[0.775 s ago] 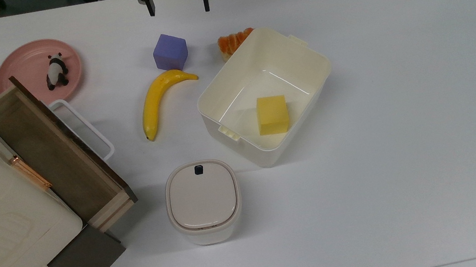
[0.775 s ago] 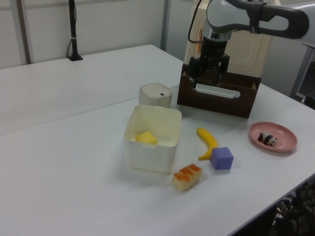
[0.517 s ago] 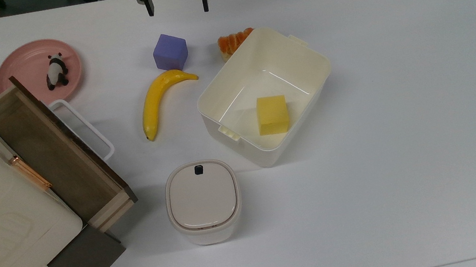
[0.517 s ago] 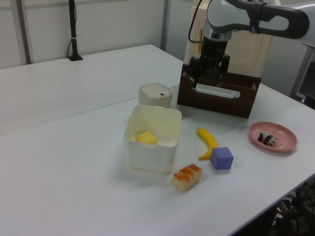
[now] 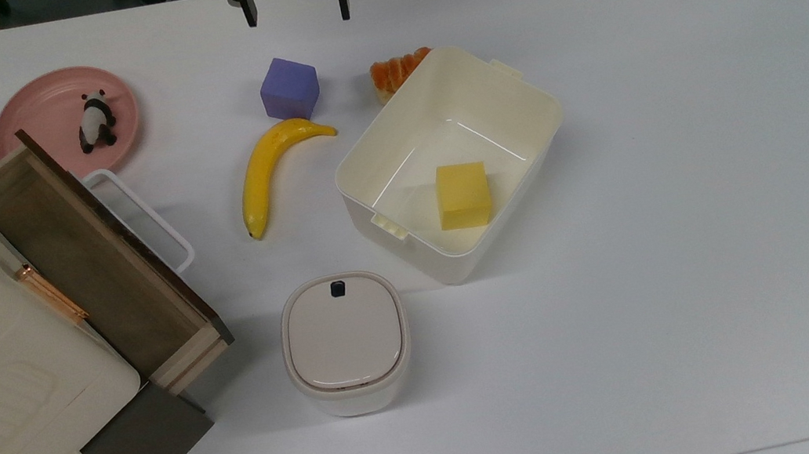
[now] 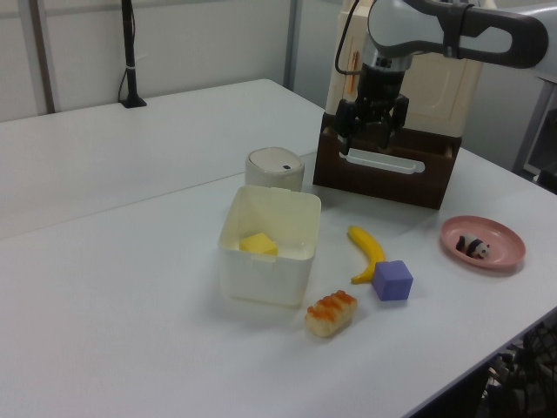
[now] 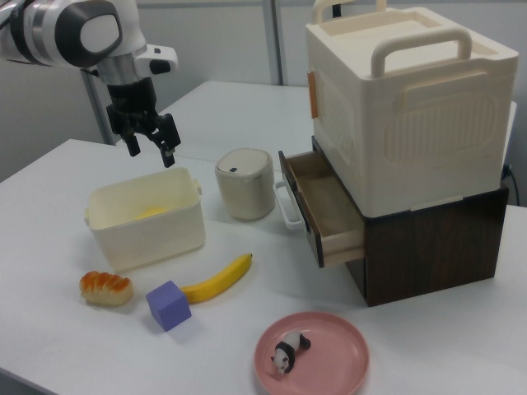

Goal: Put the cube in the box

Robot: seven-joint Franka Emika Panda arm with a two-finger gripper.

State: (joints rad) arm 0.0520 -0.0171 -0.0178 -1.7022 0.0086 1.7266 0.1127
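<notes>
The gripper (image 5: 295,9) hung in the air with its two fingers spread wide and nothing between them, close to the table's (image 5: 688,219) edge at the top view's upper side. The cube (image 5: 289,89) sat on the table top, well below the gripper and apart from it, just above the banana's (image 5: 266,171) tip in the top view. The box (image 5: 512,89) stood near the middle of the table with the yellow block (image 5: 462,195) on its floor. A small orange pastry (image 5: 392,72) lay against the box's outer wall. Toward the top view's left edge a pink plate (image 5: 40,112) carried a panda figure (image 5: 95,121), beside the open wooden drawer (image 5: 93,263). A lidded container (image 5: 345,342) stood below the box in the top view.
</notes>
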